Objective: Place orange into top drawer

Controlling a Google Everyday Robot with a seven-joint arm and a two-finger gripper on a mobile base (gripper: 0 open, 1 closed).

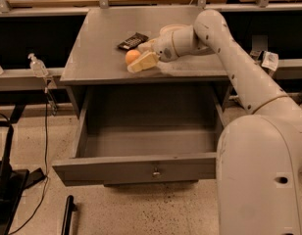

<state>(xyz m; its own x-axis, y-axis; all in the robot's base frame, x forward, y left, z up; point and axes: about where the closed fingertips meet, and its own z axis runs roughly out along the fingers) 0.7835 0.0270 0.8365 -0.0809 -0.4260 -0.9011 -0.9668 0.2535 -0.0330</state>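
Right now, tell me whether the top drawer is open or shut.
Open: the top drawer is pulled out, interior exposed. The gripper is at the orange on the cabinet top.

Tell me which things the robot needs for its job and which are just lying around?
Needed: orange, open top drawer, gripper right beside the orange on the cabinet top.
Lying about: dark packet behind the orange, clear bottle at left.
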